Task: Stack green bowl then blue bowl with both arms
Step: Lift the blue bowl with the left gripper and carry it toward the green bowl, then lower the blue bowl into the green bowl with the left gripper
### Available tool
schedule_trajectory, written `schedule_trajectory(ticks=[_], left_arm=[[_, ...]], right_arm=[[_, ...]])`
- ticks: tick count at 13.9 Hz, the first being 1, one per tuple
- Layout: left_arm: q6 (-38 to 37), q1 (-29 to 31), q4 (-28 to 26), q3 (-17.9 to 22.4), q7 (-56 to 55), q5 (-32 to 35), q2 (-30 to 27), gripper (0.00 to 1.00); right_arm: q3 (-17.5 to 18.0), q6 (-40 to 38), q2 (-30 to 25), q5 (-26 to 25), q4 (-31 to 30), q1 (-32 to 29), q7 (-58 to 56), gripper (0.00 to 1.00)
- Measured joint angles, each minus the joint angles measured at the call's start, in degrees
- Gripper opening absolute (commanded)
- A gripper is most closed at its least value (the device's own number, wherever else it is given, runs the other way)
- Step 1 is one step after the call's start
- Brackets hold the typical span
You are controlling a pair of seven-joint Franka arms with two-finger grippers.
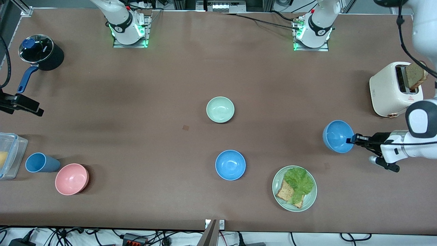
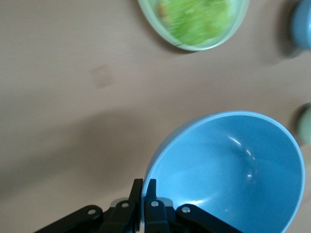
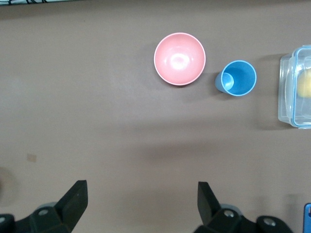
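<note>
Near the toaster, left gripper pinching blue bowl; arm cropped

1. The green bowl is small, round, pale mint and matte. It sits upright and empty on the counter, near the middle and apart from the other dishes.
2. One blue bowl is bright sky-blue and the same size. It sits upright and empty on the counter, nearer the front camera than the green bowl and well apart from it.
3. A second, identical blue bowl is toward the left arm's end of the counter. It is tilted, its opening turned partly sideways, with its rim pinched in the left claw.
</note>
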Motion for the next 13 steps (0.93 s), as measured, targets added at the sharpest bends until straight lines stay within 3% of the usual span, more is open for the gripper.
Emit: schedule_trajectory(ticks=[3,5,7,10,13], left_arm=[[-1.12,-0.72,-0.39,-9.13,-17.35,0.06,-2.95,0.0],[-1.09,-3.88,-0.64,-12.72,-28.59,0.95,-4.03,0.0],[0.03,-9.41,-0.75,-13.26,-39.51,1.16,-4.47,0.0],[5.2,-17.88,-1.94,-13.53,-56.94,1.21,-4.47,0.0],[15.74,-22.17,-7.79,-14.92,-67.84,1.29,-4.51,0.0]], right_arm=[[0.19,0.4,-4.64,-0.56,-7.05,0.04,0.0,1.0],[0.19,2.17,-8.27,-0.57,-12.47,0.03,0.0,1.0],[0.2,4.03,-10.93,-0.59,-16.64,0.04,-0.02,1.0],[0.26,4.62,-12.15,-0.61,-18.16,0.05,-0.08,1.0],[0.33,5.02,-12.14,-0.62,-18.18,0.05,-0.09,1.0]])
